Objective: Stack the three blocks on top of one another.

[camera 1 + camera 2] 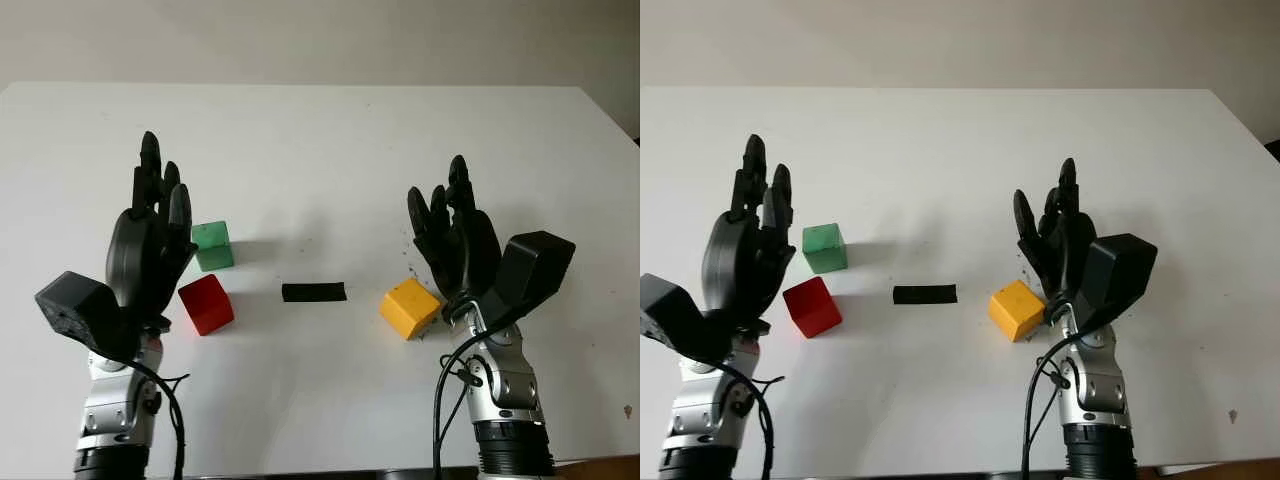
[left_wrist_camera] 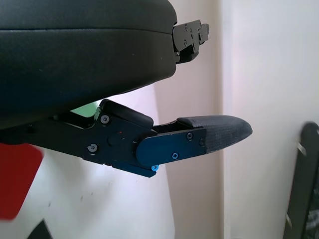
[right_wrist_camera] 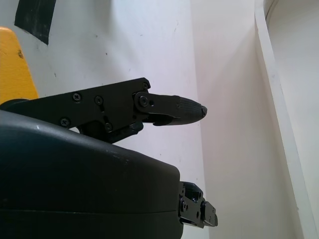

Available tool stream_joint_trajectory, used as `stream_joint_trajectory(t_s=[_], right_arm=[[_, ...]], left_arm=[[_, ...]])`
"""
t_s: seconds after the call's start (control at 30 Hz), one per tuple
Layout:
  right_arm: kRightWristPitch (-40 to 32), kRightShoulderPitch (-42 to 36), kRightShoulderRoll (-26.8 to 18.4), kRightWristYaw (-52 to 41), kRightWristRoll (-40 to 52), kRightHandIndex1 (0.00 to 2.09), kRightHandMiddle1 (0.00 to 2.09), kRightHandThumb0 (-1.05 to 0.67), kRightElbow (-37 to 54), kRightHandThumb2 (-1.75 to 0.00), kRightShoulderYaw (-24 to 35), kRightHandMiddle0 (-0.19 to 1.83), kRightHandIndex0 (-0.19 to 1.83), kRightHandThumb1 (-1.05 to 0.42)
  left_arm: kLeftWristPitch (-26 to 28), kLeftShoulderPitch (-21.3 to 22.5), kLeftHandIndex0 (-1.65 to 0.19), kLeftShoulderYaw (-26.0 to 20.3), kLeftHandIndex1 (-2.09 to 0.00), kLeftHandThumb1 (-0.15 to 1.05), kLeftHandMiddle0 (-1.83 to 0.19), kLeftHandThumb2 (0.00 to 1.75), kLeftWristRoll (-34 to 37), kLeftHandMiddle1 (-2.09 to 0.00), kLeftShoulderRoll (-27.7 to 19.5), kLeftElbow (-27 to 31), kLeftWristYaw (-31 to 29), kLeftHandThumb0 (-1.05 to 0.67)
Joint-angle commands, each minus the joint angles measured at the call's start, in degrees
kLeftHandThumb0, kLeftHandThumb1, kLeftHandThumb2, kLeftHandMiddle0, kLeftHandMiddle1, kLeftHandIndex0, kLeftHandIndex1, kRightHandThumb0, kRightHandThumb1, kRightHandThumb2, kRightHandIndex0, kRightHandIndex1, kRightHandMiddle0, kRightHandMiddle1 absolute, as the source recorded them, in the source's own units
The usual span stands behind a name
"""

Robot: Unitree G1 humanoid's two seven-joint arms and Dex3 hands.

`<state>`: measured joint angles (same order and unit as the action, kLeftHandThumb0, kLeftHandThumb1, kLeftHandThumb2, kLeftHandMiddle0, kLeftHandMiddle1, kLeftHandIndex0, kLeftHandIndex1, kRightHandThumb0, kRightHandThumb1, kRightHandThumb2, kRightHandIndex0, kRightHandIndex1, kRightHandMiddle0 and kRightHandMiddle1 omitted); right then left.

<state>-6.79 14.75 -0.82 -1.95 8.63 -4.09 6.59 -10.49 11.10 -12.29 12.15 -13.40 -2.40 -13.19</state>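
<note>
White tabletop (image 1: pixel 320 140) spreads from the near edge to a pale wall beyond its far edge. Toward the near half of it lie three small cubes. A green cube-shaped block (image 1: pixel 212 245) sits left of the middle, and a red cube-shaped block (image 1: pixel 206 304) lies just nearer the front edge from it, close beside it but apart. A short strip of black tape (image 1: pixel 313 292) is stuck flat near the tabletop's middle, between the red block and a yellow cube-shaped block (image 1: pixel 410 308) on the right side.

The robot's left hand (image 1: pixel 152 235) is raised above the tabletop on the left, released and holding nothing; the green and red blocks lie just beside its inner side, toward the tape. The right hand (image 1: pixel 452 235) is likewise raised on the right, released and empty, with the yellow block just beside it on the side facing the tape and slightly nearer the front edge. Neither hand touches a block.
</note>
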Motion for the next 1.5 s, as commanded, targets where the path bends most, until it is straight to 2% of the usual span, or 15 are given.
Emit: stream_joint_trajectory(t_s=[0.0, 0.07, 0.1, 0.13, 0.17, 0.23, 0.27, 0.37, 0.5, 0.73, 0.87, 0.97, 1.1, 1.3, 1.47], right_arm=[[0.2, 0.5, 0.0, 0.2, -0.2, 0.00, 0.00, -0.37, 1.1, -0.41, -0.2, -0.19, -0.19, -1.05], [0.5, 0.3, -0.2, 0.6, -0.8, 0.00, 0.01, -0.37, 1.1, -0.41, -0.3, -0.19, -0.19, -1.05], [0.8, 0.3, -0.3, 0.9, -1.2, 0.01, 0.01, -0.38, 1.0, -0.40, -0.4, -0.19, -0.19, -1.05], [1.0, 0.2, -0.4, 1.0, -1.6, 0.01, 0.02, -0.39, 1.0, -0.40, -0.4, -0.18, -0.18, -1.05], [0.9, 0.3, -0.3, 1.1, -1.5, 0.02, 0.03, -0.39, 1.0, -0.40, -0.2, -0.18, -0.18, -1.05], [0.5, 0.3, 0.0, 1.0, -1.1, 0.01, 0.02, -0.38, 1.2, -0.41, 0.0, -0.19, -0.19, -1.05], [0.5, 0.4, 0.2, 0.9, -0.8, 0.01, 0.02, -0.37, 1.2, -0.42, 0.1, -0.19, -0.19, -1.05], [0.5, 0.5, 0.2, 0.8, -0.7, 0.01, 0.02, -0.37, 1.0, -0.42, 0.0, -0.19, -0.19, -1.05], [0.8, 0.5, -0.4, 0.9, -1.8, 0.02, 0.03, -0.37, 0.7, -0.42, -0.4, -0.19, -0.18, -1.05], [1.4, 0.7, 0.0, 1.0, -2.1, 0.02, 0.03, -0.36, 0.2, -0.41, -0.2, -0.19, -0.19, -1.05], [1.7, 0.5, -0.2, 0.9, -2.4, 0.03, 0.03, -0.38, 0.1, -0.41, -0.4, -0.19, -0.19, -1.05], [2.0, 0.2, -0.2, 0.9, -2.6, 0.03, 0.03, -0.38, 0.5, -0.42, -0.4, -0.19, -0.19, -1.05], [1.6, -0.1, -0.1, 0.8, -2.4, 0.02, 0.01, -0.38, 0.9, -0.42, -0.4, -0.19, -0.19, -1.05], [1.3, -0.2, -0.4, 0.6, -2.2, 0.01, 0.01, -0.38, 1.3, -0.42, -0.2, -0.19, -0.18, -1.05], [1.6, -0.4, -0.4, 0.2, -2.1, 0.01, 0.01, -0.38, 1.0, -0.41, -0.1, -0.19, -0.19, -1.05]], left_arm=[[-0.9, 2.0, 0.15, -1.6, -0.06, 1.05, 0.08, 0.51, 1.9, -0.08, -2.9, 1.8, -2.5, -0.69], [-1.7, 3.1, 0.11, -2.8, -0.07, 1.05, -0.01, 0.47, 3.4, -0.09, -6.1, 1.8, -6.1, -0.66], [-3.0, 3.9, 0.06, -3.2, -0.09, 1.05, -0.08, 0.46, 1.6, -0.10, -8.8, 1.8, -7.0, -0.64], [-4.0, 4.4, -0.11, -3.4, -0.13, 1.05, -0.26, 0.42, 0.0, -0.10, -10.6, 1.8, -7.4, -0.63], [-3.6, 5.0, -0.18, -3.6, -0.12, 1.05, -0.33, 0.41, -0.8, -0.09, -12.3, 2.3, -7.7, -0.63], [-3.3, 6.6, -0.38, -3.7, -0.12, 1.04, -0.42, 0.20, -0.8, -0.07, -15.5, 2.9, -9.9, -0.57], [-3.7, 7.2, -0.42, -3.5, -0.11, 1.04, -0.42, 0.14, -1.4, -0.06, -17.4, 2.7, -11.2, -0.55], [-7.1, 9.6, -0.40, -2.3, -0.06, 0.97, -0.26, 0.05, -5.6, -0.02, -24.4, 1.9, -16.2, -0.51], [-9.2, 12.5, -0.37, -0.2, -0.05, 0.89, -0.16, 0.03, -8.4, -0.02, -30.7, 1.4, -21.9, -0.47], [-9.9, 14.6, -0.40, 3.4, -0.06, 0.82, -0.08, 0.03, -12.3, -0.03, -36.7, 1.6, -28.2, -0.46], [-12.6, 14.5, -0.36, 5.8, -0.04, 0.81, 0.01, 0.05, -18.1, -0.02, -41.8, 3.2, -31.7, -0.52], [-16.7, 13.5, -0.33, 6.6, -0.04, 0.81, 0.05, 0.05, -24.2, -0.03, -45.0, 4.9, -31.4, -0.59], [-18.1, 11.4, -0.32, 6.8, -0.04, 0.81, 0.09, 0.05, -31.2, -0.03, -48.2, 9.3, -31.3, -0.58], [-19.2, 10.0, -0.35, 7.5, -0.06, 0.81, 0.12, 0.05, -33.3, -0.04, -50.8, 13.0, -32.7, -0.50], [-23.6, 8.6, -0.37, 6.9, -0.06, 0.80, 0.13, 0.05, -37.5, -0.04, -51.2, 13.8, -29.2, -0.54]])
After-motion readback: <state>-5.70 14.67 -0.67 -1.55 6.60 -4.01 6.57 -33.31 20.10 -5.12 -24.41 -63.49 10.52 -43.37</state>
